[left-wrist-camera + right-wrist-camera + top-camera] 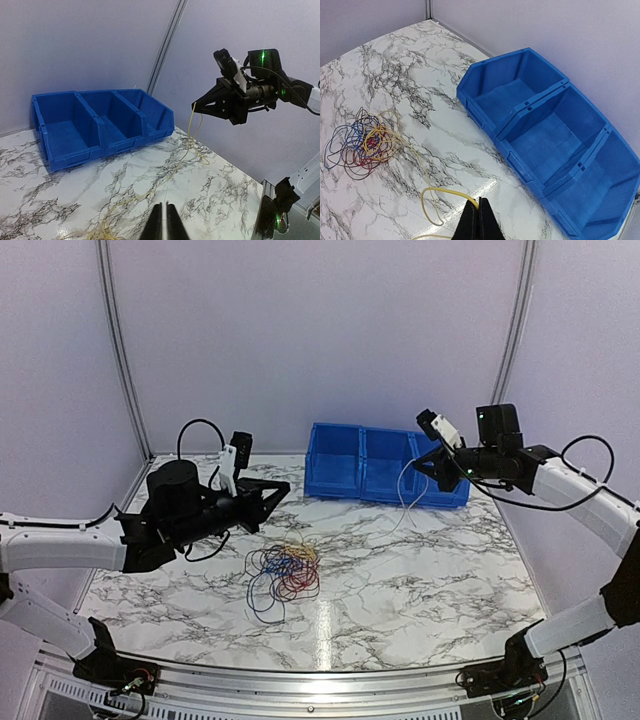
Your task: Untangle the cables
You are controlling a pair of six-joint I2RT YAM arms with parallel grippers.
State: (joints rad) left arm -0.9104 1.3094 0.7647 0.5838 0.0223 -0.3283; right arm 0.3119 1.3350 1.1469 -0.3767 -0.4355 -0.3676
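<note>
We judge the untangling barely begun. Most of the cables (pixel 284 570) lie in one red, blue, dark and yellow heap on the marble tabletop (pixel 430 580), in front of the blue three-compartment bin (pixel 385 465), where no cable shows. Only one yellow cable (pixel 432 200) is partly drawn out. The right fingers (pixel 470 224) are pinched shut on it, raised near the bin, yet it runs back into the heap, so it is not free. The left fingers (pixel 158 226) are pressed together above the tabletop, and we cannot tell whether they pinch a strand. The left wrist view shows the yellow cable hanging from the right fingers down to the tabletop. The right wrist view instead shows the heap's colours and the loop beneath the grip.
</note>
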